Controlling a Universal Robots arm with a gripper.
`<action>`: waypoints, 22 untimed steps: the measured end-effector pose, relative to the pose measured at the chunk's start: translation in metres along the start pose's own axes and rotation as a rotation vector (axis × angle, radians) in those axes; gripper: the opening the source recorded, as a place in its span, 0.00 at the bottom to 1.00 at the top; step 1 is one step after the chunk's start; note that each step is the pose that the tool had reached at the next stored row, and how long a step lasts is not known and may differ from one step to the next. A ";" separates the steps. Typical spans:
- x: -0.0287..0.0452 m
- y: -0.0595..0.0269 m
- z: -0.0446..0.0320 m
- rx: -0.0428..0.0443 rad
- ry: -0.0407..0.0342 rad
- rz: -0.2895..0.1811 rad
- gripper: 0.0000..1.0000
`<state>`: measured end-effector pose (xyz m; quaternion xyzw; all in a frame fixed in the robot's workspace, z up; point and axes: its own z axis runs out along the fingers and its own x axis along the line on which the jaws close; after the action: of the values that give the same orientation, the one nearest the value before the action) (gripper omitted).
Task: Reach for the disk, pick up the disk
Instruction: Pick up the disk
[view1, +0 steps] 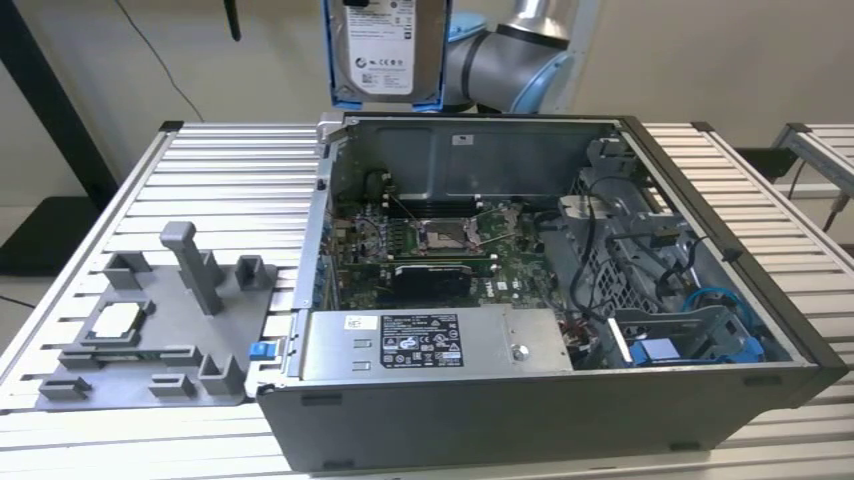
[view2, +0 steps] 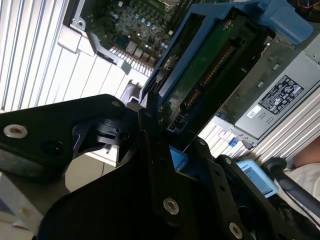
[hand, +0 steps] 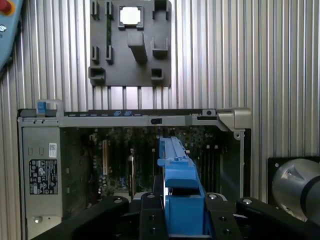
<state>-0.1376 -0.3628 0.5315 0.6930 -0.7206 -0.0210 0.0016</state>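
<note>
The disk (view1: 383, 50) hangs upright in the air above the back wall of the open computer case (view1: 467, 420), its white label facing the exterior view. Its blue frame edge (hand: 179, 175) runs between my black fingers (hand: 150, 210), and my gripper (hand: 182, 212) is shut on it. In the second wrist view the disk's green circuit-board side (view2: 210, 60) shows inside the blue frame, clamped at its lower end by my gripper (view2: 167, 142). The motherboard (view1: 427, 240) lies well below the disk.
The case stands on a slatted aluminium table (view1: 227, 180). On the exterior view's left lies a grey fixture plate (view1: 147, 340) with pegs and a small square silver chip (view1: 114, 320). A bare blue bracket (view1: 674, 345) sits inside the case. A person's sleeve (view2: 307, 175) is nearby.
</note>
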 end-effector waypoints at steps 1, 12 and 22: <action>-0.0001 -0.0026 0.0001 0.0000 0.0000 0.000 0.00; -0.0011 -0.0287 0.0009 -0.0001 0.0001 0.000 0.00; -0.0017 -0.0457 0.0018 0.0000 0.0001 0.000 0.00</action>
<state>-0.0919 -0.3628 0.5283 0.6930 -0.7207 -0.0210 0.0017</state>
